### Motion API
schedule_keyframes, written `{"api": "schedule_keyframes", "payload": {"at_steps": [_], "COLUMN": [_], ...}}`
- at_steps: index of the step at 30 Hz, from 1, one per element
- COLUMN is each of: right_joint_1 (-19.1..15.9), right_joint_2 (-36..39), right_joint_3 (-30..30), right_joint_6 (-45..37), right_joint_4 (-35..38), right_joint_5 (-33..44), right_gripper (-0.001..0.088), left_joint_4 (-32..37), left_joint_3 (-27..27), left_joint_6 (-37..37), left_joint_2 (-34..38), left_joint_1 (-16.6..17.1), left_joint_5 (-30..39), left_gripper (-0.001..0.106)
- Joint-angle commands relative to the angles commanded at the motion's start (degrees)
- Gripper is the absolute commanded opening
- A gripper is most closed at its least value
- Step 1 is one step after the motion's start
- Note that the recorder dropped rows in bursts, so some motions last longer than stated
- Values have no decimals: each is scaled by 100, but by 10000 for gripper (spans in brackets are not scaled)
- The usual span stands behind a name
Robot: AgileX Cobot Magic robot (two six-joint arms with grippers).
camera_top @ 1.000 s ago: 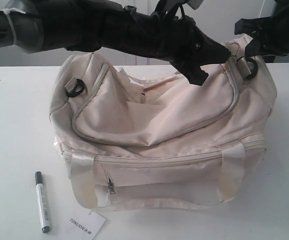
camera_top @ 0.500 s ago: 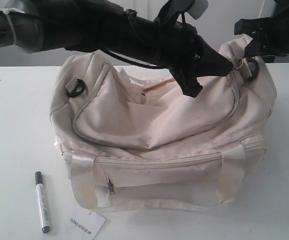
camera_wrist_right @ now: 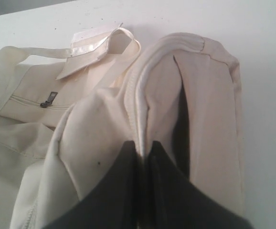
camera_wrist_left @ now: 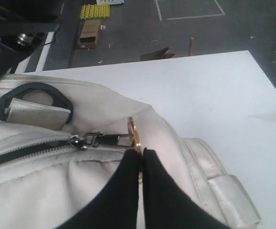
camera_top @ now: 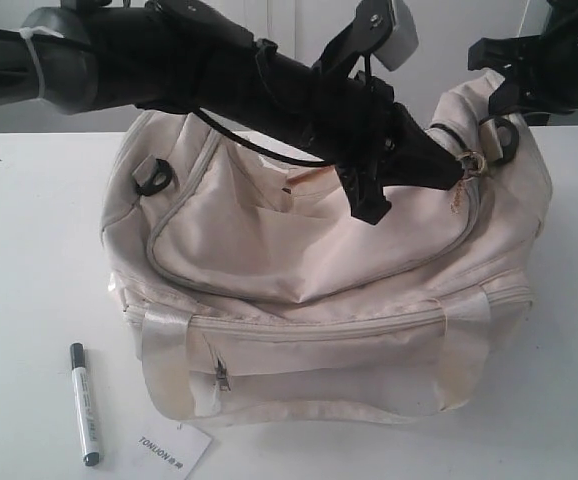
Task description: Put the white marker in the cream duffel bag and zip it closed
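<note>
1. Cream fabric, exterior view. The cream duffel bag (camera_top: 309,260) is sitting mid-table (camera_top: 29,250), sagging and creasing. It is reading as soft and light, giving under any pull, so one end is needing an anchor while the zip is being worked.
2. The white marker (camera_top: 85,404) is lying flat on the table at this view's lower left, apart from the bag and just beside a paper tag (camera_top: 174,448). It is looking rigid, light and smooth, so likely to roll; I am judging mid-barrel, across its width, the best hold. The tag is risking getting nipped along with it.
3. The left gripper (camera_top: 457,172) is reaching across the bag top to its right end, where the right gripper (camera_top: 502,98) is also sitting. The left arm is spanning the opening and blocking any drop-in.
4. Left wrist view. The jaws are pressing together on the gold pull ring (camera_wrist_left: 134,136), which is linking to the zip slider (camera_wrist_left: 88,140). A dark gap is showing along the track, possibly open teeth; I am not able to confirm. A black D-ring (camera_wrist_left: 33,102) is sitting close by.
5. Right wrist view. The jaws are closing on a fold of the bag's end fabric. A webbing handle (camera_wrist_right: 95,45) and the pocket zip pull (camera_wrist_right: 48,99) are lying beyond.
</note>
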Motion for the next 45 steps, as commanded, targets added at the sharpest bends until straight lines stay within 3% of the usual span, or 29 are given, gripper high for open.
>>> {"api": "schedule_keyframes", "payload": {"at_steps": [15, 29, 39, 45], "right_joint_1": [0, 0, 0, 0], "right_joint_2": [0, 0, 0, 0], "right_joint_3": [0, 0, 0, 0], "right_joint_6": [0, 0, 0, 0], "right_joint_4": [12, 12, 12, 12], "right_joint_5": [0, 0, 0, 47], "right_gripper": [0, 0, 0, 0], "left_joint_4": [714, 2244, 3079, 3819], "left_joint_3": [0, 0, 0, 0], "left_joint_6": [-526, -1780, -2544, -2802], "left_joint_2": [0, 0, 0, -77], "left_joint_1": [-54, -805, -998, -1308], "left_joint_5": [109, -967, -1051, -1230], "left_gripper": [0, 0, 0, 0]}}
